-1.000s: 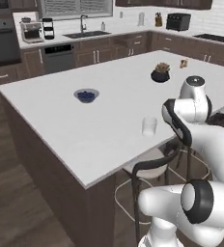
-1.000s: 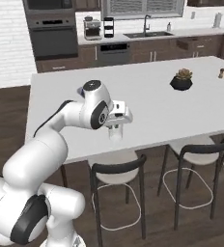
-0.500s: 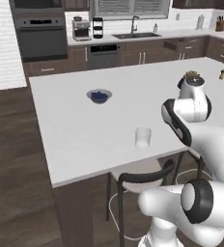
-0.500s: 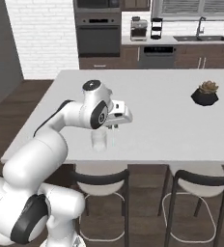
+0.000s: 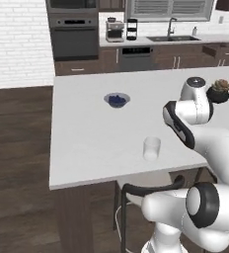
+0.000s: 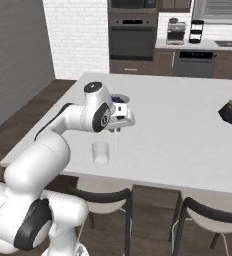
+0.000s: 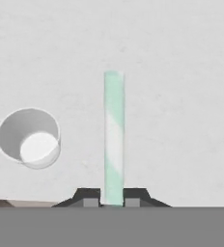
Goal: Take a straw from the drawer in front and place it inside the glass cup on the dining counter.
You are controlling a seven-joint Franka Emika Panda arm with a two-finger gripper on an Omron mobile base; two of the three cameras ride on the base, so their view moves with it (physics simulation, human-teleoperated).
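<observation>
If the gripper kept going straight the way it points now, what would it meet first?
Probably the bare counter top: the gripper, holding the straw, points down at it. The cup sits off to one side of that line.

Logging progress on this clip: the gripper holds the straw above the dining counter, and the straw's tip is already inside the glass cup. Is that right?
Not quite. The gripper does hold the straw above the dining counter, but the hand view shows the glass cup off to one side, apart from the straw and empty. The straw's tip is not yet inside it.
</observation>
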